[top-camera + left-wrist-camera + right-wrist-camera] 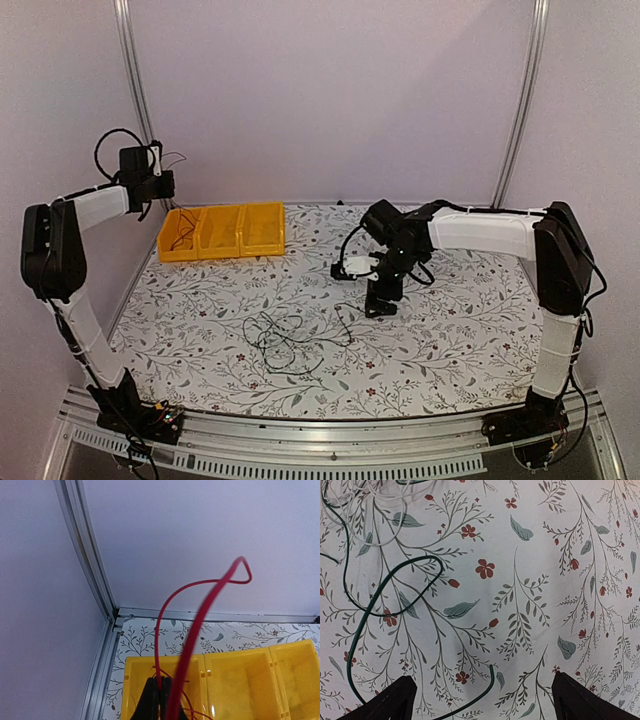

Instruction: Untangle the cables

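My left gripper is shut on a thin red cable that arcs up in a loop and drops back past the camera. It hangs above the left compartment of a yellow bin, where more red cable lies. In the top view the left gripper is raised over the bin's left end. A tangle of dark and pale cables lies on the table's middle. My right gripper is open just above the table, with a dark green cable ending between its fingers and pale cable beyond.
The yellow bin, with three compartments, stands at the back left of the floral table. A metal frame post and pale walls close the back left corner. The right gripper points down right of the tangle.
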